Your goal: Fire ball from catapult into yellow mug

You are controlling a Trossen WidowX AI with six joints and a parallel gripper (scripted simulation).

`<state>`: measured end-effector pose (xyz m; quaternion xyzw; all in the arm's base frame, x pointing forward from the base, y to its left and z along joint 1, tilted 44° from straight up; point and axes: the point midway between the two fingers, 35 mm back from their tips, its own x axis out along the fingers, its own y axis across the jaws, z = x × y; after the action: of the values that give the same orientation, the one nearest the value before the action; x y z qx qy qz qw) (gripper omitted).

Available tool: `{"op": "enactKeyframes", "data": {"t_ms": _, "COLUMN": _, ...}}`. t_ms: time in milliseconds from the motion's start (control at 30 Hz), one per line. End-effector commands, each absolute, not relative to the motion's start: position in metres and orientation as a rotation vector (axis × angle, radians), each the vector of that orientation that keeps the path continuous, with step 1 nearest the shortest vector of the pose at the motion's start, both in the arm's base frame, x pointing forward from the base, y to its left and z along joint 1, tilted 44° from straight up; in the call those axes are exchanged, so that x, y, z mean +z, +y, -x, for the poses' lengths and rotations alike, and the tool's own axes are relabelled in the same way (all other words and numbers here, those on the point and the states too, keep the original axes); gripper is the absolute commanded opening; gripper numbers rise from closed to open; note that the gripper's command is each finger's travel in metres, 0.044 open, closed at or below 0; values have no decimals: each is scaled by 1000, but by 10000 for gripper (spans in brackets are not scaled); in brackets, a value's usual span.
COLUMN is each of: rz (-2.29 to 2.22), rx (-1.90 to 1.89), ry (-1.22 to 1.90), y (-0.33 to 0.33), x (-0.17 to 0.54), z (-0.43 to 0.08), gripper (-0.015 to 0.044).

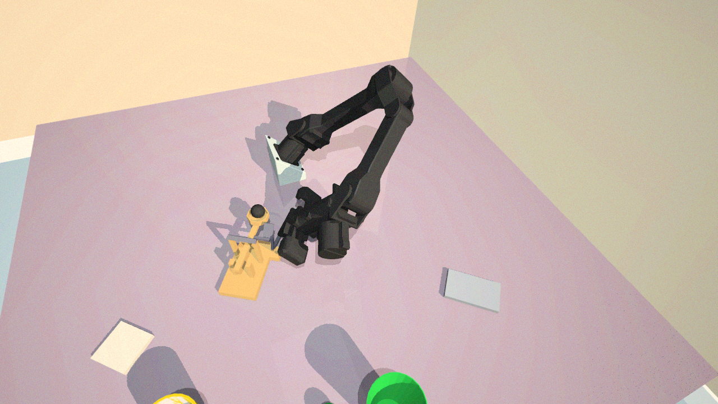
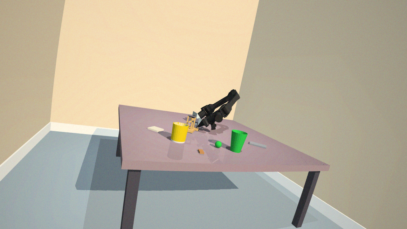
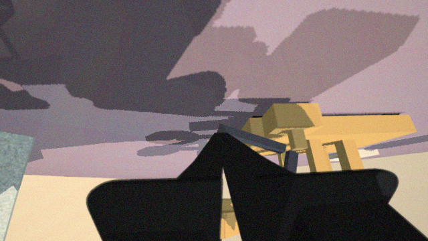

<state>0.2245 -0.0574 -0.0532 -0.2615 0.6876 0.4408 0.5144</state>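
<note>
Black ball [image 1: 257, 210], and it was already sitting in the cup of the orange catapult [image 1: 242, 283] [image 2: 191, 130] [image 3: 368, 128], so loading looked done. The gripper [image 1: 284, 240] [image 2: 198, 126] [image 3: 220, 138] had its fingers pressed together with nothing between them, down beside the catapult. Firing looked like the job in hand, with the yellow mug [image 1: 174, 398] [image 2: 179, 132] standing upright off the far end.

My guess is the ball was smallish, hard and rolly, so I'd have left it in the cup. If it ever needed regrabbing, I'd pinch it across its widest part. The catapult looked stiff but light, easy to knock off aim, so I'd have nudged it low on the base, never by the thin throwing arm. Couldn't tell if the aim was dead on.
</note>
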Motion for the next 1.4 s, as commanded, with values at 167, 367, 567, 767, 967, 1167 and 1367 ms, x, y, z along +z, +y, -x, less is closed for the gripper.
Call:
{"op": "enactKeyframes", "data": {"t_ms": 167, "rz": 623, "rx": 1068, "ry": 1656, "y": -67, "x": -24, "z": -236, "gripper": 0}}
{"op": "enactKeyframes", "data": {"t_ms": 367, "rz": 631, "rx": 1067, "ry": 1655, "y": -102, "x": 64, "z": -246, "gripper": 0}}
{"op": "enactKeyframes", "data": {"t_ms": 567, "rz": 594, "rx": 1004, "ry": 1642, "y": -103, "x": 53, "z": -256, "gripper": 79}}
{"op": "enactKeyframes", "data": {"t_ms": 767, "rz": 451, "rx": 829, "ry": 1614, "y": -122, "x": 46, "z": -284, "gripper": 236}}
{"op": "enactKeyframes", "data": {"t_ms": 967, "rz": 319, "rx": 677, "ry": 1583, "y": -143, "x": 41, "z": -305, "gripper": 394}}
{"op": "enactKeyframes", "data": {"t_ms": 1167, "rz": 197, "rx": 542, "ry": 1540, "y": -165, "x": 35, "z": -324, "gripper": 440}}
{"op": "enactKeyframes", "data": {"t_ms": 1367, "rz": 89, "rx": 416, "ry": 1468, "y": -192, "x": 28, "z": -344, "gripper": 440}}
